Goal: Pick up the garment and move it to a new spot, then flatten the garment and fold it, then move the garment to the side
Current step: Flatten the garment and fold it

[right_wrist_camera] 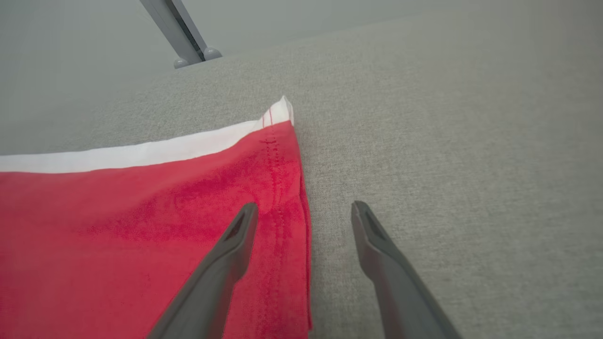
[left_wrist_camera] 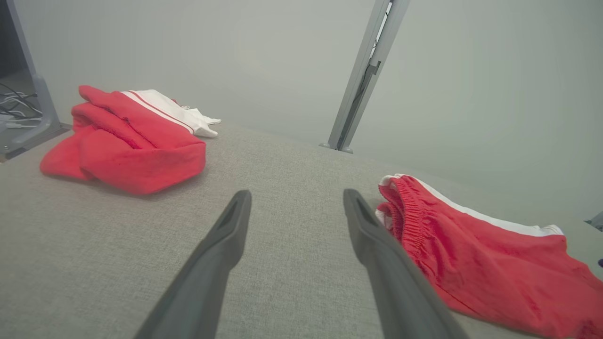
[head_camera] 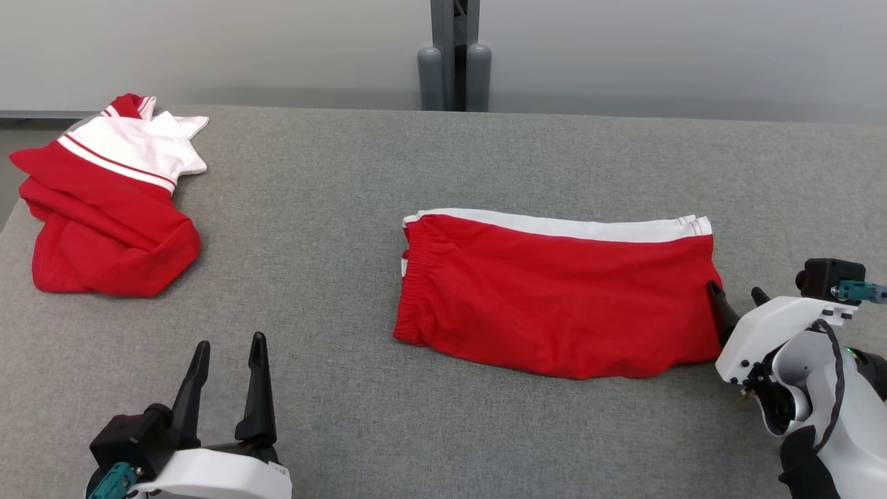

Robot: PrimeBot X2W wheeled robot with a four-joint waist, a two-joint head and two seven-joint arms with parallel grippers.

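On a grey cloth-covered table (head_camera: pixel 332 388), the red shorts (head_camera: pixel 554 298) lie right of centre, folded into a flat oblong; the elastic waistband is to the robot's left, a white stripe runs along the far edge, and the stitched hem is to the right; a crumpled red-and-white garment (head_camera: pixel 111 222) sits well apart at the far left corner. The shorts look light, soft and limp, a thin knit that would likely sag and come unfolded if lifted by one point; the layered hem and the gathered waistband appear the firmest places to pinch, best taken through all layers at once; the rough table covering may drag on the cloth in a slide. The right gripper (head_camera: pixel 734 288) stands at the hem, spread wide and empty; in the right wrist view one finger (right_wrist_camera: pixel 238 235) is over the red cloth just inside the stitching and the other is over bare table, so the edge runs between them; whether the tips touch the fabric cannot be told. The left gripper (head_camera: pixel 230 341) hovers at the front left, likewise spread wide, holding nothing, short of the waistband.
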